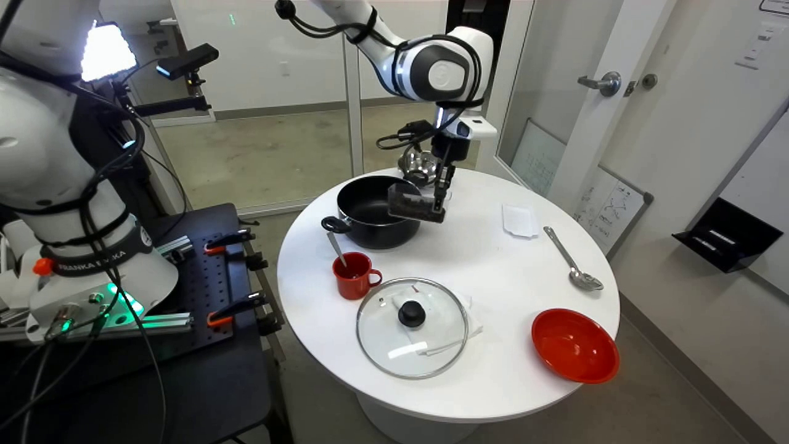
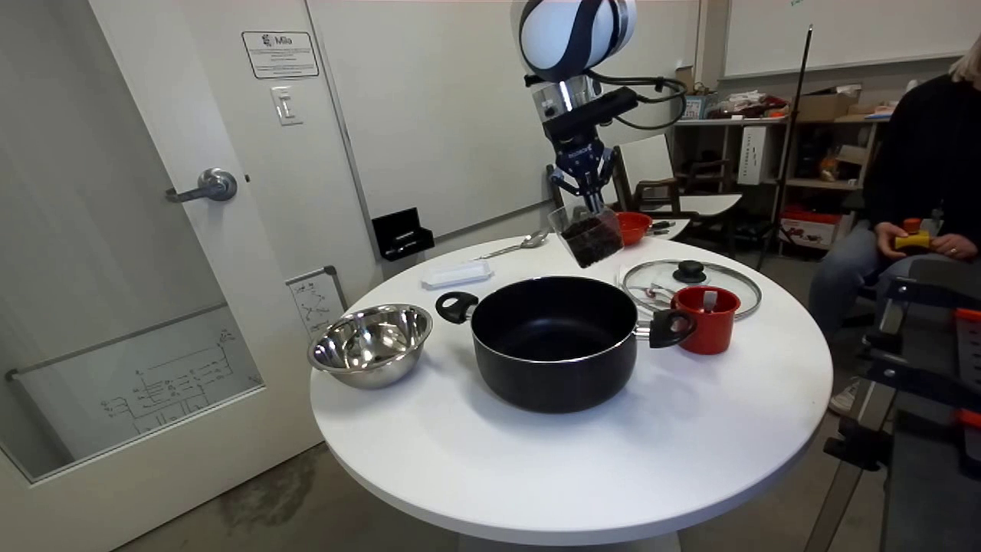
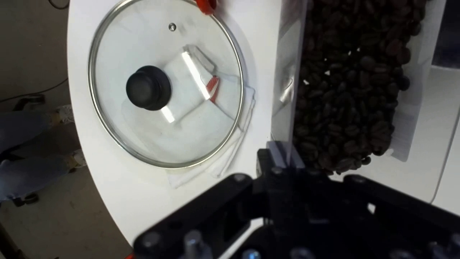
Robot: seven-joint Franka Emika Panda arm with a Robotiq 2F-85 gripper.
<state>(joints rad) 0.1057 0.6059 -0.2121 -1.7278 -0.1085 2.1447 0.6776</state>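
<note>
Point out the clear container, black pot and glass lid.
Clear container [image 3: 288, 64], wrist view: on its side wall.
Black pot [image 2: 553, 385], in an exterior view: on its outer wall.
Glass lid [image 1: 412, 314], in an exterior view: on its black knob.

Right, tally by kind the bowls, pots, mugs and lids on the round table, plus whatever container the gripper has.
Bowls: 2, a metal bowl and a red bowl
Black pot: 1
Red mug: 1
Glass lid: 1
Clear container, held by the gripper: 1
Total: 6
</note>
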